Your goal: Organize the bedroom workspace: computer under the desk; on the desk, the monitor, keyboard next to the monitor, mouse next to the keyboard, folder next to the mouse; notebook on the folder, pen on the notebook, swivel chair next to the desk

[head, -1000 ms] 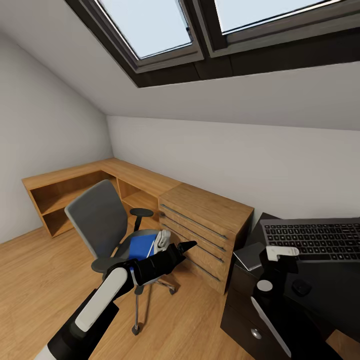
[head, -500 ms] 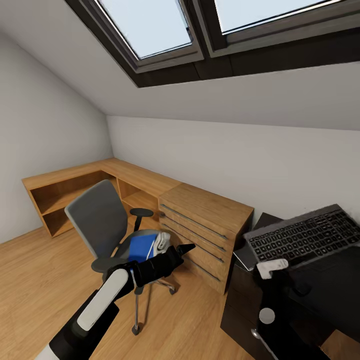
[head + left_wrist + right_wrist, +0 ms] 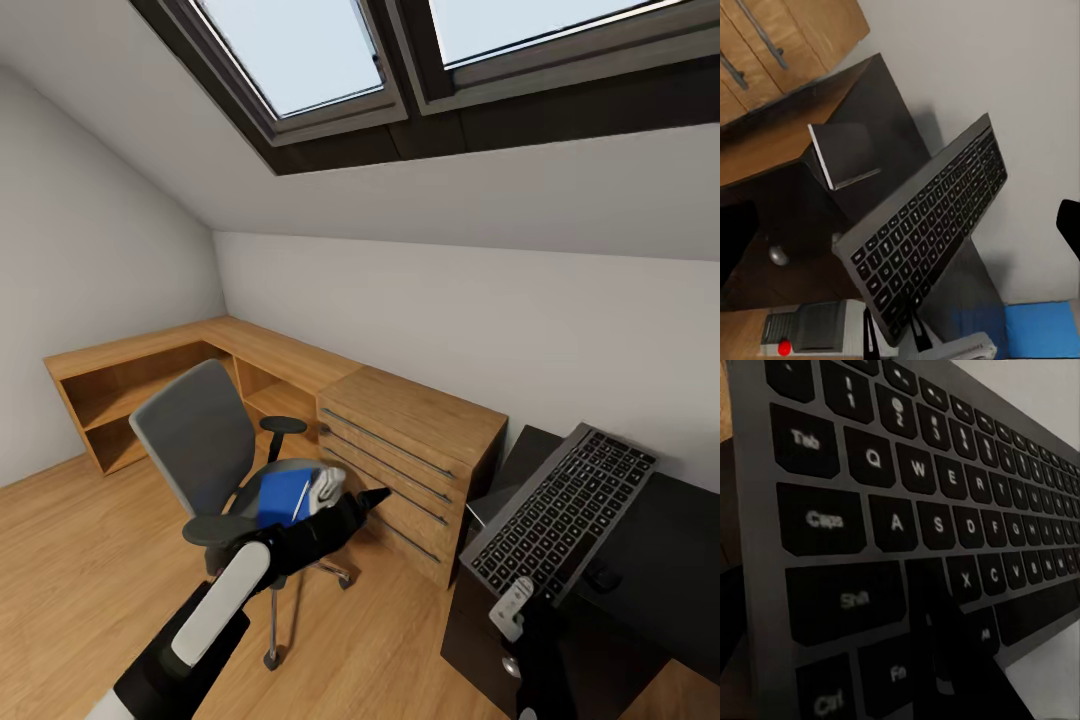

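The right tool pinches the keyboard by its near corner, tilted above the desk.

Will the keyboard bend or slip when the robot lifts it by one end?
Probably not bend: the keyboard stays straight though the right end effector pinches only its near end. It might slip or twist, because it slopes up steeply and most of its length hangs unsupported above the desk.

You see the keyboard tilted steeply above the black tabletop, with its near short end held at the right tool. The dark notebook lies flat at the tabletop corner. The blue folder rests on the seat of the grey swivel chair.
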